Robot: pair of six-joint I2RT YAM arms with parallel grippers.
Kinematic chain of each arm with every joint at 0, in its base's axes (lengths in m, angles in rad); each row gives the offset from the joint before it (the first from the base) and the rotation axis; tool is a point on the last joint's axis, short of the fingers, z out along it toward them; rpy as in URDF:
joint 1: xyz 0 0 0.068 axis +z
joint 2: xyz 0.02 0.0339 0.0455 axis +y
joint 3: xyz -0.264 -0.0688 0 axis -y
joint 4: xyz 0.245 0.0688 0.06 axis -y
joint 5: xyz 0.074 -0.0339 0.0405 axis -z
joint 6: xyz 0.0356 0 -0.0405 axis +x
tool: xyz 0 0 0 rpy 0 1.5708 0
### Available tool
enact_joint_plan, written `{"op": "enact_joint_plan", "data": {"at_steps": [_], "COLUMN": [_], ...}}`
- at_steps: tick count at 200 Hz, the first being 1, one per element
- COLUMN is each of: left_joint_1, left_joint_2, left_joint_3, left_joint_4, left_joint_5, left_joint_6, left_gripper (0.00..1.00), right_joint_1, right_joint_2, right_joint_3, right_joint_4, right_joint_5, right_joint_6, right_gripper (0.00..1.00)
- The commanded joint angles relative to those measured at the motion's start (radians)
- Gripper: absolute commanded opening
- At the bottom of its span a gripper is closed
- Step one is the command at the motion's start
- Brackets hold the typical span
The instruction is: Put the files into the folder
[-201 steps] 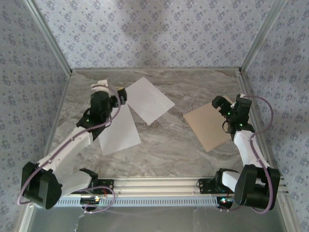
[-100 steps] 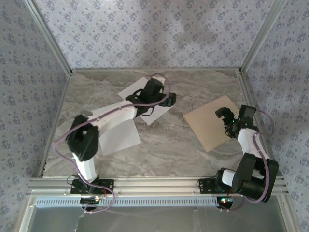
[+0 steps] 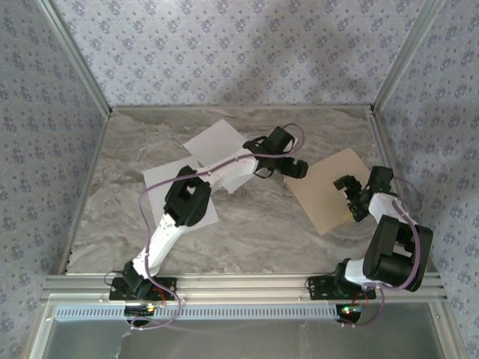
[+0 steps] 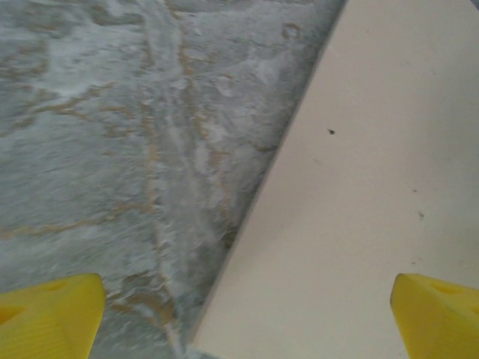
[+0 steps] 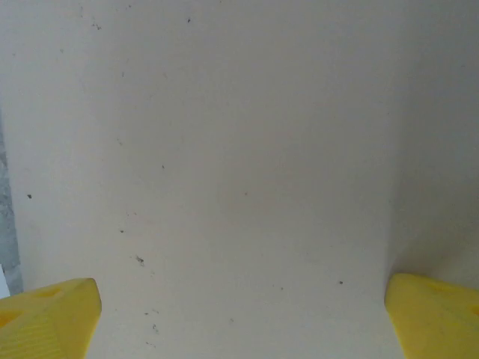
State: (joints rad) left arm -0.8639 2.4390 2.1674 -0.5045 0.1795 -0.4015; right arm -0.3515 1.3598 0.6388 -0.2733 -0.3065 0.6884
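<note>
The tan folder lies closed and flat on the right of the marble table. Two white files lie to the left: one sheet at the back, the other nearer and partly under my left arm. My left gripper hovers open over the folder's left edge; in the left wrist view its yellow fingertips straddle that edge of the folder, with the left gripper empty. My right gripper is open over the folder's right part; the right gripper looks down at a slant on the folder.
Patterned walls close the table in on three sides. An aluminium rail with both arm bases runs along the near edge. Bare marble lies between the sheets and the folder.
My left arm has swung from the white sheets rightward across the table to the folder's left edge. My right gripper has shifted slightly nearer over the folder. Both stay open.
</note>
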Motion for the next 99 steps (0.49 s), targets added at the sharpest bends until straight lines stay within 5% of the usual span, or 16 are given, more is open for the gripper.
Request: {"op": "enact_joint_plan", "data": {"at_steps": [1, 99], "left_joint_1": [-0.013, -0.028], "left_joint_2": [0.062, 0.128], "left_joint_3": [0.125, 0.191], "left_joint_4": [-0.106, -0.168], "left_joint_5": [0.051, 0.118], "left_joint_6": [0.018, -0.017], "left_gripper": [0.98, 0.96], "right_joint_1": [-0.007, -0.005], "right_joint_2": [0.02, 0.041], "right_joint_3": [0.02, 0.024], "right_joint_4": [-0.023, -0.018], "right_joint_5": [0.007, 0.014], "right_joint_6": [-0.006, -0.012], "right_gripper": [1.0, 1.0]}}
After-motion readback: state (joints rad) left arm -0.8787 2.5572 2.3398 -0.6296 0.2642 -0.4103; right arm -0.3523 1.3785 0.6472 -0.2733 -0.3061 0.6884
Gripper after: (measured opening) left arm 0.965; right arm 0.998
